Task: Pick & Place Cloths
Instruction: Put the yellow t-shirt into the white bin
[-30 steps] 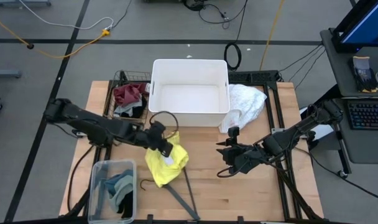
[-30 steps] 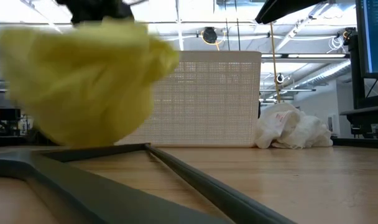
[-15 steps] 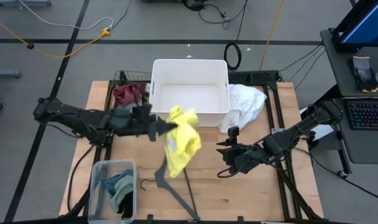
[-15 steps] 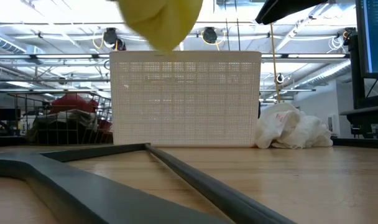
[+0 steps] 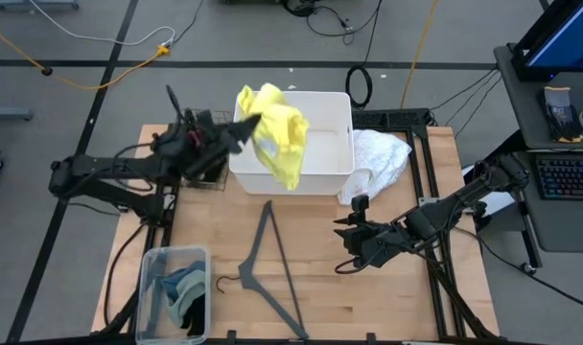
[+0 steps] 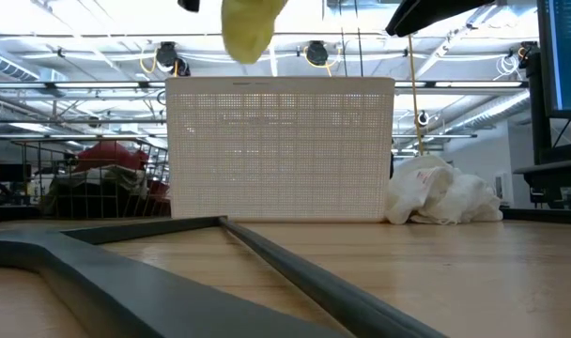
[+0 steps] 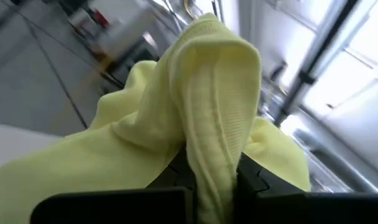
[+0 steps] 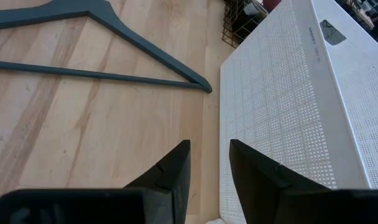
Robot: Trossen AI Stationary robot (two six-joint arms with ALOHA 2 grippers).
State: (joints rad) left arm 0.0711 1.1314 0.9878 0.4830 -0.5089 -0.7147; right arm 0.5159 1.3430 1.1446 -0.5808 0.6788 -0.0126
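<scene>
- The left end effector [image 5: 236, 135] is clamped on the soft yellow cloth [image 5: 277, 134], and within the last second it has been carrying this cloth from the middle of the worktop up to the upper centre of the high view.
- The yellow cloth is now hanging in the air over the left part of the white perforated plastic bin [image 5: 335, 144]; in the low view only its lower tip [image 6: 250, 26] is showing, above the bin's top edge.
- The thin dark grey clothes hanger [image 5: 268, 261], which the cloth was partly covering before, is now lying bare on the wooden worktop [image 5: 387, 297], in the lower centre of the frame.
- I am judging that the carrying step is almost finished and that only the release into the bin is remaining for this cloth.
- The right end effector [image 5: 346, 240] is waiting low over the worktop at centre right, its fingers a little apart and holding nothing.
- The crumpled white cloth [image 5: 380, 158] is lying beside the bin's right wall, not yet picked.
</scene>
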